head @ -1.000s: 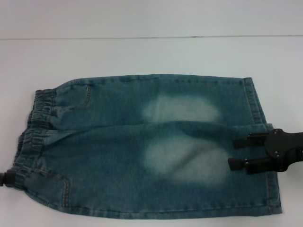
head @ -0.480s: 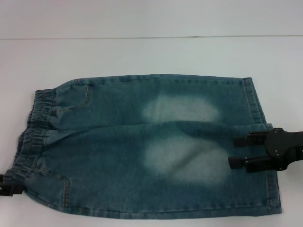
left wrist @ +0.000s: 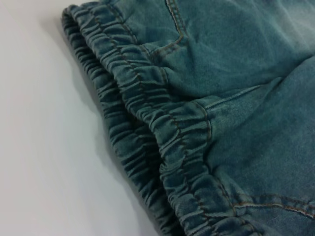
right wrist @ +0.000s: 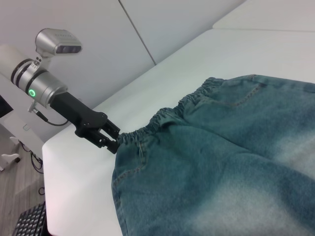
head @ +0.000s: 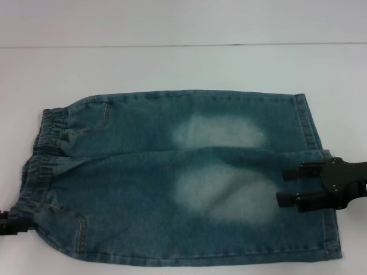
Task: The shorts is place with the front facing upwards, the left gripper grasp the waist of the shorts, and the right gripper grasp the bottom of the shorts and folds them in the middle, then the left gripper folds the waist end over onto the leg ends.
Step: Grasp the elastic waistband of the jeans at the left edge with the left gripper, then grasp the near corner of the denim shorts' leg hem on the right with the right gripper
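The blue denim shorts [head: 189,177] lie flat on the white table. The gathered waist [head: 40,154] is at the left and the stitched leg ends [head: 321,149] are at the right. My right gripper [head: 281,186] is open over the nearer leg, just inside its hem, with nothing between its fingers. My left gripper [head: 12,223] sits at the nearer corner of the waist. The right wrist view shows the left gripper [right wrist: 115,140] with its tip touching the waistband [right wrist: 147,130]. In the left wrist view the puckered elastic band [left wrist: 162,128] runs diagonally across the frame.
The white table [head: 183,69] extends behind the shorts to a wall seam. In the right wrist view, the table's edge [right wrist: 49,162] drops to the floor past the left arm, with a keyboard [right wrist: 29,221] below.
The left gripper has shifted slightly at the nearer waist corner. The right gripper and the shorts have barely moved.
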{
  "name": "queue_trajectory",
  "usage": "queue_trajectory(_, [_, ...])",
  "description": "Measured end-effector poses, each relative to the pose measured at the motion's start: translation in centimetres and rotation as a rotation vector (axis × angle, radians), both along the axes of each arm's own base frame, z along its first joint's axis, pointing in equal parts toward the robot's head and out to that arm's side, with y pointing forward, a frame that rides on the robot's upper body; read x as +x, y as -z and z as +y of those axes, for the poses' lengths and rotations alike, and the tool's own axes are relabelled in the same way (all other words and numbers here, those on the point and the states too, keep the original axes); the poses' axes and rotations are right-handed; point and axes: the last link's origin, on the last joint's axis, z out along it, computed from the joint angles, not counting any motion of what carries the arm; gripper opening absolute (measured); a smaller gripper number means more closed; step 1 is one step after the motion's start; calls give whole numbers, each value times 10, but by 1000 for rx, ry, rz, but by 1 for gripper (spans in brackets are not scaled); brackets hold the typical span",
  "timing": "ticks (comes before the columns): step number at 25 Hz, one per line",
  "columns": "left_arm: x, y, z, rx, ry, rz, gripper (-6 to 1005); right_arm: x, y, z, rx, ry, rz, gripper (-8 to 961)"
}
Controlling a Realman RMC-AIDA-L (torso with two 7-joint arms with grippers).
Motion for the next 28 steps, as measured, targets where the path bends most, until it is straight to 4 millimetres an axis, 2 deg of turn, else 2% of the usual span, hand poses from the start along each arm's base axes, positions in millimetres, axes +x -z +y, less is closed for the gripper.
queue_trajectory(6, [3,0,0,-6,13,-13,313,1,0,-1,2,1,-2,865])
queue_trajectory(17, [15,4,3,-46,32,-55,82,1,0,3,7,14,-5,864])
queue_trajectory(22, [25,1,11,-28,38,-90,26,-1,-13,11,-8,72,-19,864])
queue_trajectory(28, [33,-6,20,-8,54,-126,26,0,-36,16,-43,112,-105,864])
